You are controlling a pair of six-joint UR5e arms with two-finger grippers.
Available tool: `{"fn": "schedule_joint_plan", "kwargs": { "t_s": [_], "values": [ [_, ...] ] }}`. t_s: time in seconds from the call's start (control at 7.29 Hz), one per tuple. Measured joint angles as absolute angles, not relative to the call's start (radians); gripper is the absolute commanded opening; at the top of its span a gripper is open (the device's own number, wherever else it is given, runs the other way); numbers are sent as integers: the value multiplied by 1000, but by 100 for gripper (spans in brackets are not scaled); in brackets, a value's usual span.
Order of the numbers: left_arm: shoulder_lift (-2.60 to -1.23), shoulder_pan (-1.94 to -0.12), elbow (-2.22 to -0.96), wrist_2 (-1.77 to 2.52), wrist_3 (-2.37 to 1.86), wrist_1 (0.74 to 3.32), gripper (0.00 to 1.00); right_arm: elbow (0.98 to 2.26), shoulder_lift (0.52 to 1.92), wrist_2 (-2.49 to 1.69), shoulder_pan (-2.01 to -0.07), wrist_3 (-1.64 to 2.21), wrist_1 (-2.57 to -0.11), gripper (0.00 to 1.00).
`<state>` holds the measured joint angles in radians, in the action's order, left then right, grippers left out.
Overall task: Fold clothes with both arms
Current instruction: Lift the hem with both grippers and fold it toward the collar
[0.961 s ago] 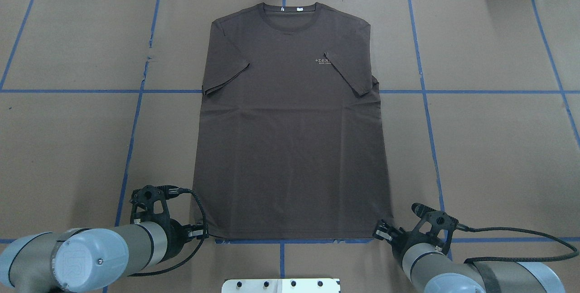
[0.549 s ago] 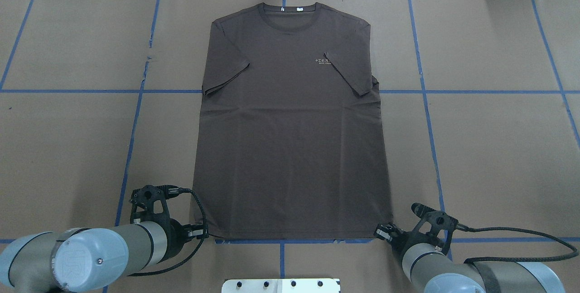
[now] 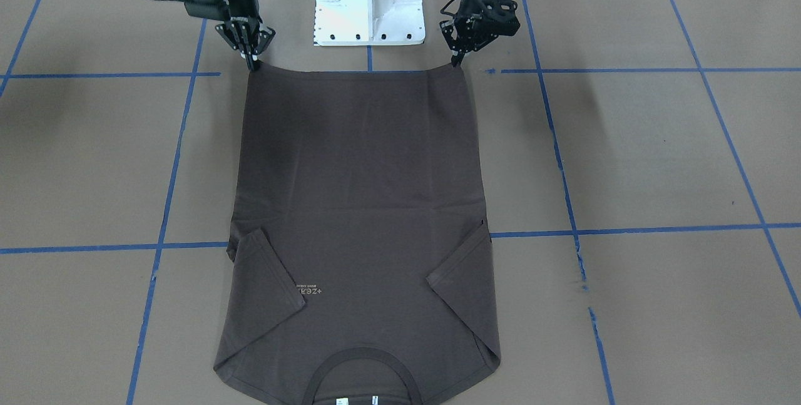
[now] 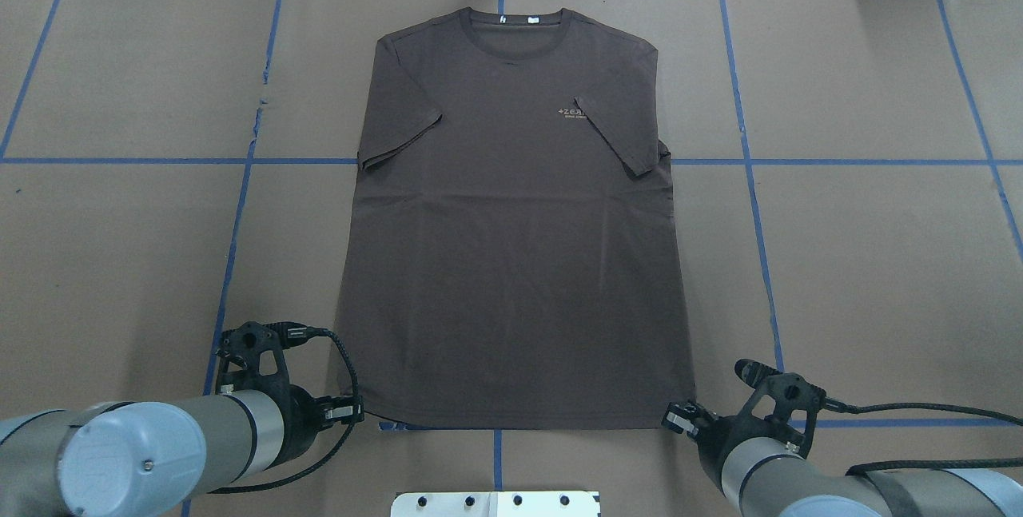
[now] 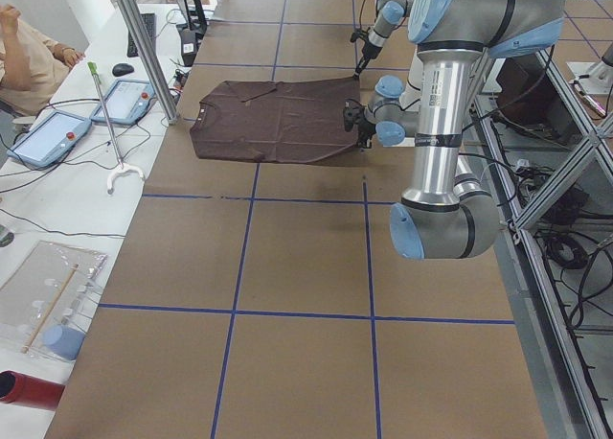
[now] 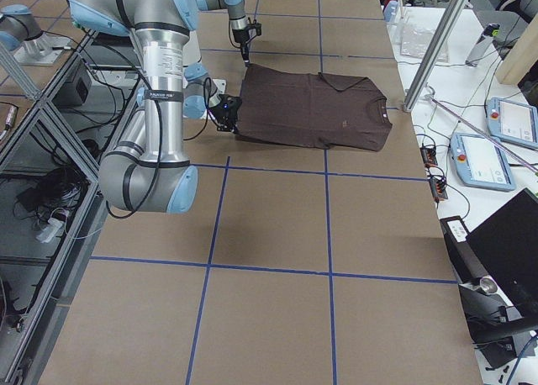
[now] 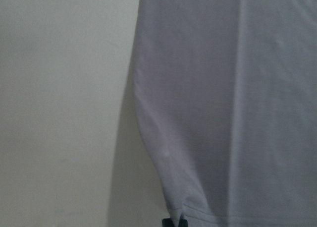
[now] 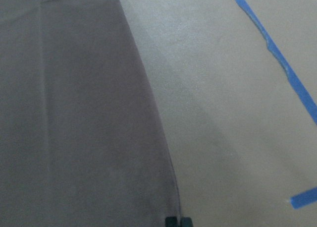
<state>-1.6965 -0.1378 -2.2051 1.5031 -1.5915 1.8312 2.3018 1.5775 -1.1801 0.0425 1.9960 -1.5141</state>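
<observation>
Dark brown T-shirt (image 4: 511, 261): flat at frame centre, collar at top, sleeves tucked inward. Left gripper (image 4: 361, 414) and right gripper (image 4: 671, 418): each pinched closed on a lower hem corner. Step, judged: hem grasped. Next: raise both corners evenly and carry them toward the collar.

Overhead, front cameras opposed, steep, sharing T-shirt (image 4: 511, 261); wrist cameras close on it.

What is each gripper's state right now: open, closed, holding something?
Left gripper: closed, pinching a hem corner of the T-shirt.
Right gripper: closed, pinching the other hem corner.
</observation>
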Motion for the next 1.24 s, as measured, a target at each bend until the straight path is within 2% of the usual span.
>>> {"fn": "schedule_joint_plan", "kwargs": {
  "t_s": [0.27, 0.41, 0.55, 0.69, 0.96, 1.24],
  "values": [
    [-1715, -132, -2494, 1590, -1593, 1520, 0, 2573, 1573, -1220, 101, 2000, -1752, 0],
    [-1745, -136, -2605, 1640, -1593, 1392, 0, 2666, 1565, -1251, 103, 2000, -1839, 0],
    [-1783, -145, -2641, 1674, -1585, 1326, 0, 2706, 1557, -1272, 89, 1999, -1881, 0],
    [-1835, -171, -2617, 1689, -1546, 1301, 0, 2713, 1552, -1281, 63, 1995, -1898, 0],
    [-1976, -315, -2438, 1700, -1370, 1295, 0, 2655, 1521, -1296, -36, 1964, -1905, 0],
    [-2045, -479, -2216, 1704, -1207, 1401, 0, 2466, 1364, -1385, -236, 1858, -1904, 0]
  ]
}}
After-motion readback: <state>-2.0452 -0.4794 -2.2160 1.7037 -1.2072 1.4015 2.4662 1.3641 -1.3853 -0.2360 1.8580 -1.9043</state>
